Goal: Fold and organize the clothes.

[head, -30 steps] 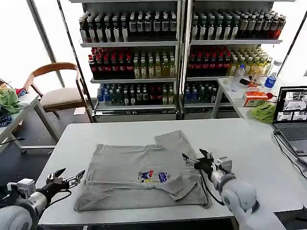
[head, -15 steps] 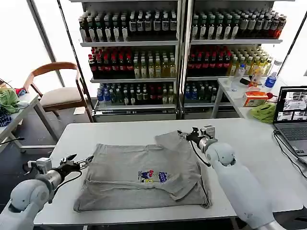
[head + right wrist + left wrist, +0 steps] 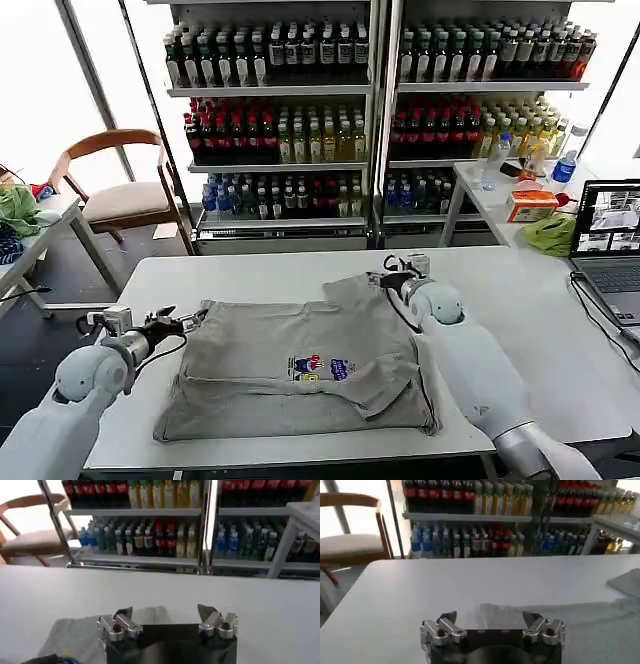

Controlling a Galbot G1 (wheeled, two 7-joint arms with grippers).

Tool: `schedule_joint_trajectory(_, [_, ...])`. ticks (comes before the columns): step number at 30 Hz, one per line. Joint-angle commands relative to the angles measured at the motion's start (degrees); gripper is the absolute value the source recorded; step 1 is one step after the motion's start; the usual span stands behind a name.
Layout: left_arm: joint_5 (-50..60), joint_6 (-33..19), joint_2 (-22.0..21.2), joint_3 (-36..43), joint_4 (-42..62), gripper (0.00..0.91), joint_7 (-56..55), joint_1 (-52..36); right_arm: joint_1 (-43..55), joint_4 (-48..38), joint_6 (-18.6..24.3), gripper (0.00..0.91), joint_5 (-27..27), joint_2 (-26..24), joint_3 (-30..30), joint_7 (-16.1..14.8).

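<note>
The shirt (image 3: pixel 300 365) is soft matt light grey cloth, a knit that lies in shallow folds, with a small flat multicoloured print (image 3: pixel 320 368) on the chest. It rests on a table (image 3: pixel 250 275) whose white top looks smooth and faintly satiny, like laminate. The left gripper (image 3: pixel 492 621) and the right gripper (image 3: pixel 165 615) have black fingertips on silvery metal links with a dull sheen set on black matt bodies; the arm shells (image 3: pixel 470 370) are smooth pale grey plastic with soft gloss. At the far left a chair (image 3: pixel 115 165) has a varnished wooden frame. The far shelves (image 3: pixel 370 90) hold glossy plastic bottles (image 3: pixel 270 50).
</note>
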Motion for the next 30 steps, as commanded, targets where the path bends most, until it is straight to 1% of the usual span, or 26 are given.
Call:
schedule_joint_trajectory(1, [0.4, -0.2, -0.4, 2.6, 3.4, 0.907, 0.2, -3.7, 1.5, -3.6, 0.1, 0.383, -1.0, 1.5, -0.5, 0.4])
schedule_joint_trajectory(2, [0.5, -0.3, -0.5, 2.6, 3.4, 0.907, 0.3, -3.8, 1.6, -3.7, 0.1, 0.222, -1.0, 1.6, -0.6, 0.5])
schedule_joint_trajectory(3, [0.5, -0.4, -0.6, 2.7, 3.7, 0.907, 0.3, -3.9, 1.7, -3.9, 0.1, 0.161, -1.1, 1.8, -0.7, 0.4])
schedule_joint_trajectory(4, [0.6, -0.5, -0.7, 2.7, 4.0, 0.907, 0.3, -4.0, 1.9, -4.2, 0.1, 0.071, -1.1, 1.9, -0.7, 0.4])
schedule_joint_trajectory(6, [0.7, -0.6, -1.0, 2.9, 4.6, 0.907, 0.3, -4.4, 2.4, -5.2, 0.1, 0.0, -1.1, 2.3, -0.9, 0.4])
schedule_joint_trajectory(11, [1.2, -0.8, -1.2, 3.5, 6.1, 0.907, 0.5, -5.0, 3.2, -7.3, 0.1, 0.0, -0.9, 2.8, -2.1, -0.5])
schedule_joint_trajectory(23, [2.3, -1.2, -2.0, 5.6, 8.8, 0.907, 1.3, -6.9, 2.6, -6.4, 0.0, 0.0, -0.1, 2.8, -3.0, -0.9])
schedule_joint_trajectory(24, [2.3, -1.3, -2.1, 5.8, 9.1, 0.806, 1.3, -7.2, 2.6, -6.2, 0.0, 0.0, 0.0, 2.8, -3.0, -0.9])
schedule_joint_trajectory(25, [2.4, -1.3, -2.2, 6.1, 9.4, 0.645, 1.3, -7.5, 2.5, -5.9, 0.0, 0.0, 0.0, 2.8, -3.0, -0.9])
schedule_joint_trajectory(26, [2.3, -1.3, -2.3, 6.4, 9.7, 0.504, 1.6, -7.8, 2.4, -5.7, 0.0, 0.0, 0.0, 2.8, -3.0, -0.8])
schedule_joint_trajectory(27, [2.4, -1.4, -2.4, 6.8, 10.0, 0.403, 1.6, -8.2, 2.4, -5.6, 0.0, 0.0, 0.1, 2.7, -3.0, -0.8])
schedule_joint_trajectory(28, [2.4, -1.4, -2.5, 7.0, 10.2, 0.373, 1.6, -8.4, 2.4, -5.6, 0.0, 0.0, 0.2, 2.7, -3.0, -0.7])
schedule_joint_trajectory(30, [2.5, -1.3, -2.8, 7.5, 10.7, 0.363, 1.6, -8.8, 2.4, -5.4, 0.1, 0.0, 0.2, 2.6, -2.9, -0.6])
